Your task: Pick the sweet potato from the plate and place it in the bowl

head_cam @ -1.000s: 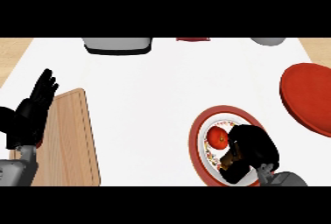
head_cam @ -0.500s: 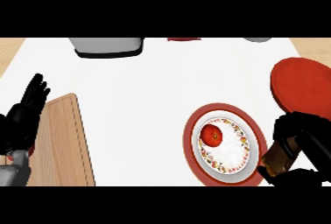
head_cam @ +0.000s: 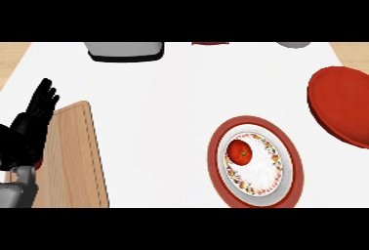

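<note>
The plate [head_cam: 288,168], red-rimmed with a patterned inner ring, sits at the near right of the white desk [head_cam: 173,97], its near edge almost at the bottom of the view. On its left half lies a red round item like a tomato [head_cam: 240,152]; no sweet potato can be seen on it or anywhere else. The red bowl [head_cam: 344,105] lies to the far right, cut off by the right edge, well apart from the plate with bare desk between. The left hand [head_cam: 32,129] rests open at the left edge, fingers up, just beside a wooden cutting board [head_cam: 72,156] that runs to the near edge. The right hand does not show. A grey container [head_cam: 124,50] and a grey object [head_cam: 294,44] sit along the far edge. The middle of the desk is open.
</note>
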Controlling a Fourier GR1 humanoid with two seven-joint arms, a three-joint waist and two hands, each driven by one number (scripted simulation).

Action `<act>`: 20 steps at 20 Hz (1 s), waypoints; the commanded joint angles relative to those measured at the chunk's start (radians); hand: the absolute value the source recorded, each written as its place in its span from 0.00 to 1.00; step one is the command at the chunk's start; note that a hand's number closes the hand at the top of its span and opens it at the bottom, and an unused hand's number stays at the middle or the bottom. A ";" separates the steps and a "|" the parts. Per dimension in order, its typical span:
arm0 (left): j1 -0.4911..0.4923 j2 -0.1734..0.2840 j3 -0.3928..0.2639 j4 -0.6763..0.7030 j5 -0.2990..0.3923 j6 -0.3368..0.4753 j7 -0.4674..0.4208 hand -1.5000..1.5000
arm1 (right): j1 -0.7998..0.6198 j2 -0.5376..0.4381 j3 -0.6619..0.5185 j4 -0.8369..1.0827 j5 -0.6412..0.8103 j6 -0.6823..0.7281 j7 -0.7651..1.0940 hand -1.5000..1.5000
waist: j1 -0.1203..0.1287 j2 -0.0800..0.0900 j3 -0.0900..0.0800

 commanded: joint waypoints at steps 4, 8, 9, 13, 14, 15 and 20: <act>-0.089 -0.026 -0.013 0.041 -0.043 -0.013 0.035 0.50 | -0.175 -0.034 -0.051 0.362 -0.039 0.046 -0.144 1.00 | 0.030 0.009 0.000; -0.028 -0.045 0.012 0.025 -0.034 -0.043 -0.002 0.50 | -0.245 -0.034 -0.041 0.521 -0.001 0.055 -0.218 1.00 | 0.029 0.006 0.000; -0.057 -0.034 0.012 0.030 -0.037 -0.035 0.005 0.50 | -0.343 0.000 0.031 0.589 0.023 0.016 -0.170 1.00 | 0.047 0.011 0.000; -0.026 -0.077 -0.017 0.035 -0.063 -0.024 -0.015 0.50 | -0.453 0.005 0.036 0.866 0.090 -0.052 -0.335 1.00 | 0.058 0.013 0.001; -0.003 -0.023 0.007 -0.046 -0.044 -0.068 0.027 0.50 | -0.481 -0.024 0.036 0.909 0.097 -0.026 -0.358 1.00 | 0.051 0.009 0.001; -0.047 -0.057 0.039 0.065 -0.039 -0.060 -0.036 0.50 | -0.477 -0.002 0.024 0.949 0.099 -0.054 -0.403 1.00 | 0.036 0.009 0.000; -0.041 -0.050 0.043 0.022 -0.033 -0.084 -0.012 0.50 | -0.658 -0.029 0.047 1.277 0.188 -0.125 -0.553 1.00 | 0.051 0.013 0.001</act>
